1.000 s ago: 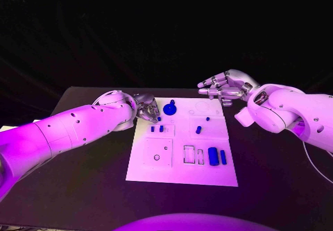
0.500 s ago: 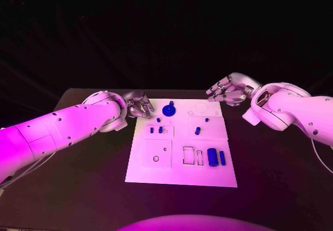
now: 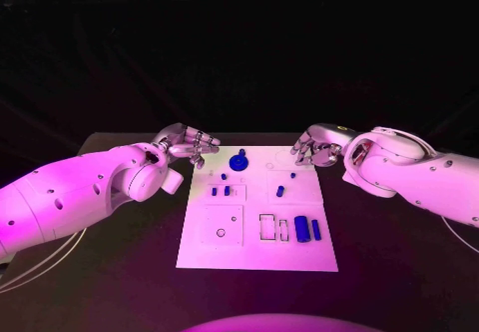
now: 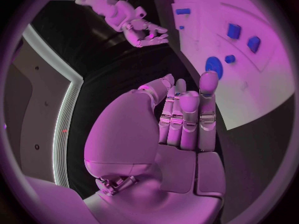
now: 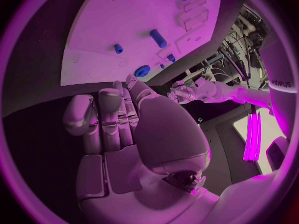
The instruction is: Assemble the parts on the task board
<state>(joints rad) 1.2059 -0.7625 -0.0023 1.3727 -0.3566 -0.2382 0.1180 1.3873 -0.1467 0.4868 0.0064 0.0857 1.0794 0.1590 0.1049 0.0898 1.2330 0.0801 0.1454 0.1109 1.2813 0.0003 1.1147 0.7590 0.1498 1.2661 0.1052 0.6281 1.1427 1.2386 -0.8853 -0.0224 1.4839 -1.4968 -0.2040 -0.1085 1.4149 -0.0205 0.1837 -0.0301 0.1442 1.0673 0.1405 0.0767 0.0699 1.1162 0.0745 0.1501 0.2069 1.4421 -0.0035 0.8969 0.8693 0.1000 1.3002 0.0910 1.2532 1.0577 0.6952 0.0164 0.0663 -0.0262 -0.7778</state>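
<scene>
Left hand (image 3: 187, 147): you see it empty, fingers loosely apart, beside the board's far left corner.
Right hand (image 3: 314, 147): empty, fingers curled in, at the far right corner.
Board (image 3: 257, 256): mid-worktop (image 3: 399, 277).
Parts (image 3: 302, 227): on the board.

Task board (image 3: 214, 257) mid-tabletop (image 3: 399, 270), a hand at each far corner.
Left hand (image 3: 187, 146) off its far-left corner, right hand (image 3: 314, 150) over its far-right; parts (image 3: 300, 229) lie on it.

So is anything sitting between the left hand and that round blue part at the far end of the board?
Nothing visible: only bare task board separates the left hand from the round blue part.
</scene>
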